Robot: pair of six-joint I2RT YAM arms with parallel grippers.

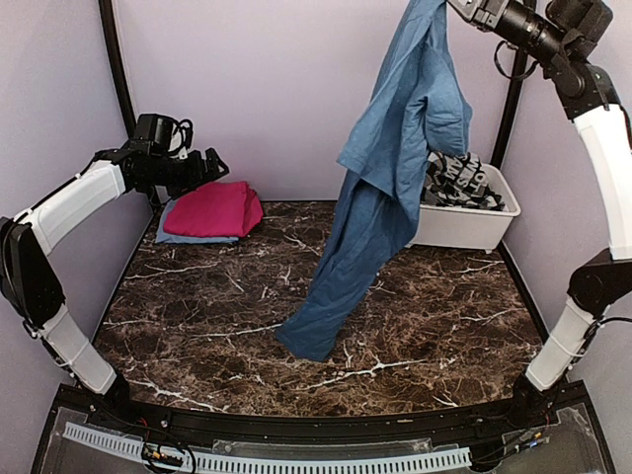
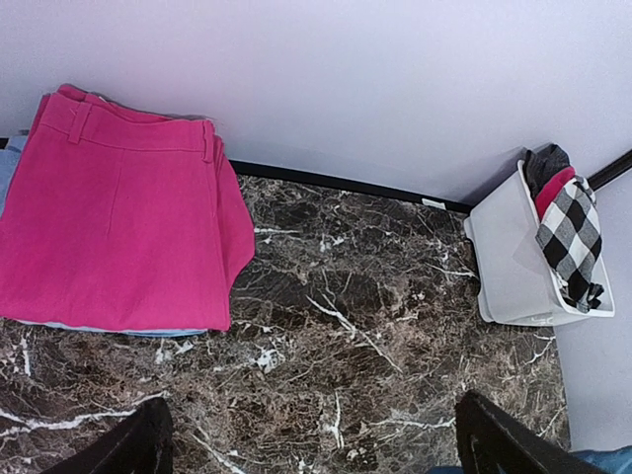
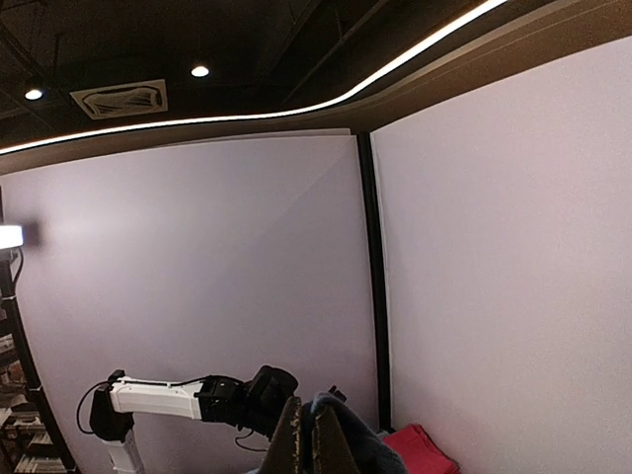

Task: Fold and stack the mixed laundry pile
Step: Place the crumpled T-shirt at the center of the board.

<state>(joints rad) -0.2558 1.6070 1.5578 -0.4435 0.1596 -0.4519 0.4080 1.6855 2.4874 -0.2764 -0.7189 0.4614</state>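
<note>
1. While my right claw [image 1: 456, 6] holds high at the top right, its fingers [image 3: 291, 444] pinched tight on the upper edge of a blue garment [image 1: 395, 168], the cloth hangs in one long drape. Its lower end rests on the marble table [image 1: 197, 316] near the middle.
2. Seen from the right wrist, those two fingers stand almost together, with a bunch of the blue cloth caught between them and bulging beside them.
3. My left claw [image 1: 215, 166] hovers over the far left corner, spread wide and holding nothing. In the left wrist view its fingertips [image 2: 128, 449] sit at the two lower corners, with bare marble between them.
4. Below that claw lies a folded magenta-pink garment [image 2: 118, 227] with a waistband and belt loops. It sits flat on a light-blue piece [image 1: 178, 235], which shows only at the edges.
5. A white plastic tub [image 1: 459, 229] stands in the far right corner against the wall — a black-and-white checked garment [image 2: 573, 237] spills over its rim. A dark piece [image 2: 543, 163] and a red-pink piece [image 2: 555, 188] are tucked in beside it.
</note>
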